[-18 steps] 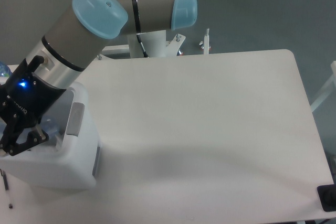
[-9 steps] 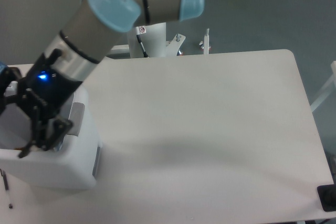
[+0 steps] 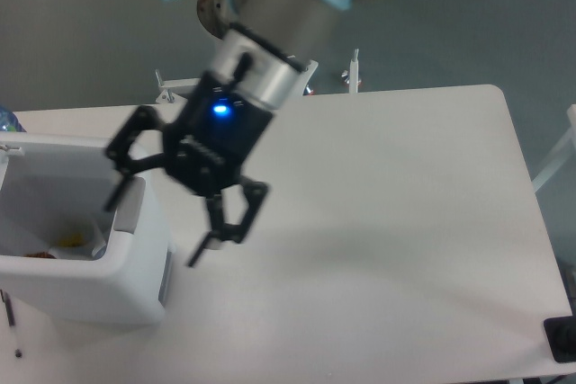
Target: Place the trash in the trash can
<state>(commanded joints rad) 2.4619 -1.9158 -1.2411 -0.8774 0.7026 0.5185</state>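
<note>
Right now the two black fingers (image 3: 119,188) are spread wide with nothing between them, one hanging over the right wall of the trash can (image 3: 85,290) and the other out over the bare table (image 3: 387,222) to its right. The gripper (image 3: 157,227) is blurred with motion, so the fingertips are hard to pin down exactly. Behind the fingers sits the black gripper body with a small blue light glowing on it, then a silver wrist ring, then the grey arm (image 3: 288,6) with its pale blue caps rising up and out of the top of the picture. The whole thing leans down from upper right to lower left, pointing toward the bin's right side.

The bin stands at the table's left edge, cut off by the frame on its left. Inside, at the bottom, I can see a bit of the trash (image 3: 63,242): something yellowish and a dark reddish strip low against the front wall. That is too small and shadowed to say which item is which, and most of the bin's floor is hidden by its rim. A grey handle patch shows on the right wall.

No lettering is readable anywhere; any marking on the gripper body is smeared by the blur.
</note>
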